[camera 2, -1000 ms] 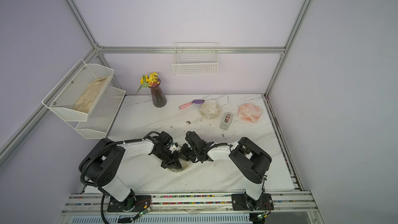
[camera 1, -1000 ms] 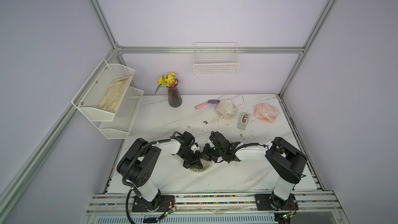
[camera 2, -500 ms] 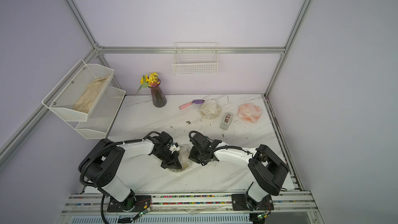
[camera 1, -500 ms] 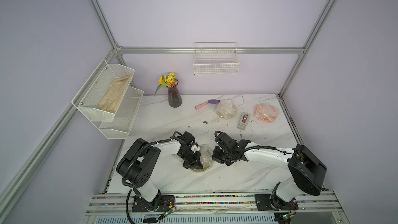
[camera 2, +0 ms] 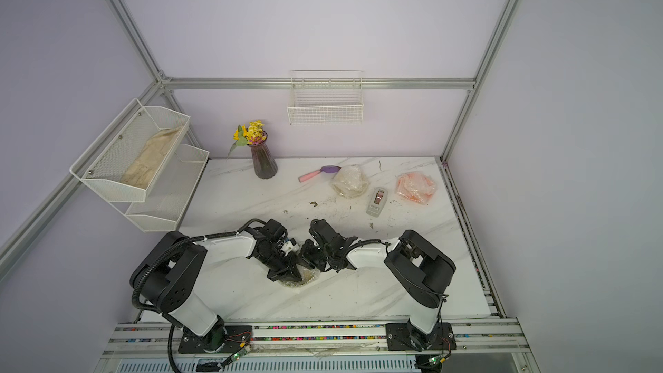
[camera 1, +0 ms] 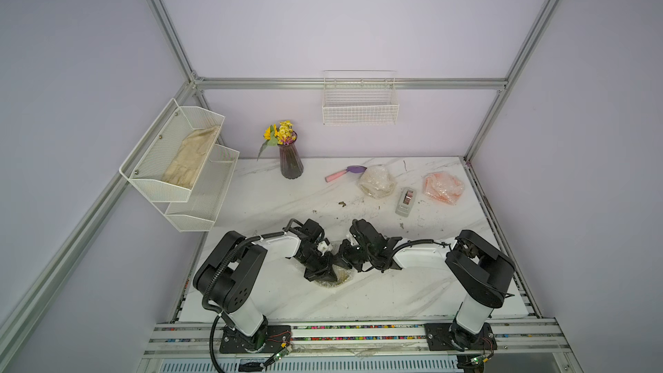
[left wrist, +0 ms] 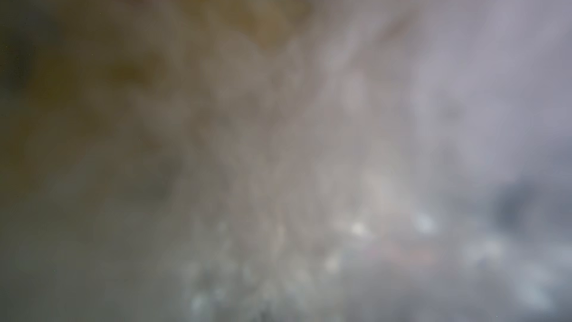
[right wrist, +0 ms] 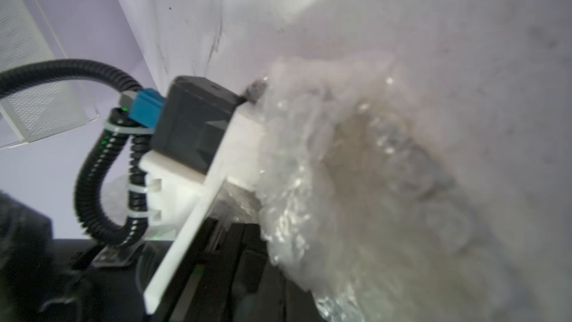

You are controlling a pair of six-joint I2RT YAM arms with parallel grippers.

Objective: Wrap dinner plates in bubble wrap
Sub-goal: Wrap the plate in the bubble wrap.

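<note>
The left hand (camera 1: 329, 271) and right hand (camera 1: 345, 257) are sitting closed on the wrap (right wrist: 294, 150) covering a plate (right wrist: 374, 159) at the surface's (camera 1: 376, 292) near middle. Whether either is pinching film, I cannot tell. The plate is likely handling stiff and breakable, and the wrap light and springy, so pinching its loose edges is looking safest.

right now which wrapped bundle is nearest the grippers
The yellowish bundle at the front, right by the left gripper and right gripper; whitish bundle and orange bundle lie far back.

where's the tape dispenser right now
In both top views the grey tape dispenser lies at the far right of the table, between the whitish bubble-wrapped bundle and the orange bubble-wrapped bundle.
</note>
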